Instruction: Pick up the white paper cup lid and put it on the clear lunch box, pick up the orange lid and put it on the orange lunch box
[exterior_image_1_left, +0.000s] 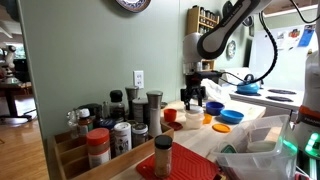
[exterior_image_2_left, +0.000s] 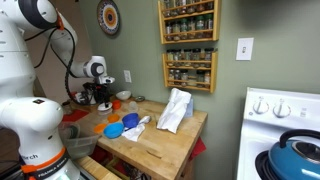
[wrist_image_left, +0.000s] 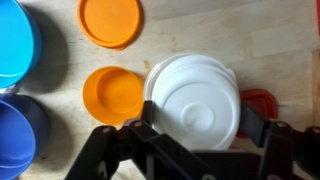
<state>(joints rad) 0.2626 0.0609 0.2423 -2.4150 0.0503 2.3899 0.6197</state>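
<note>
In the wrist view my gripper (wrist_image_left: 195, 120) has one finger on each side of the white paper cup lid (wrist_image_left: 195, 100) and touches both of its edges. The lid lies flat over the clear lunch box, of which only a thin rim (wrist_image_left: 190, 58) shows. The small orange lunch box (wrist_image_left: 113, 95) stands open just left of the lid. The orange lid (wrist_image_left: 110, 20) lies flat on the wood beyond it. In both exterior views the gripper (exterior_image_1_left: 192, 97) (exterior_image_2_left: 103, 98) is low over the wooden counter.
Two blue bowls (wrist_image_left: 15, 45) (wrist_image_left: 18, 135) stand at the left edge of the wrist view. A red lid (wrist_image_left: 262, 100) lies right of the clear box. Spice jars (exterior_image_1_left: 120, 130) and a white cloth (exterior_image_2_left: 175, 110) are on the counter, next to a stove with a blue kettle (exterior_image_2_left: 295, 158).
</note>
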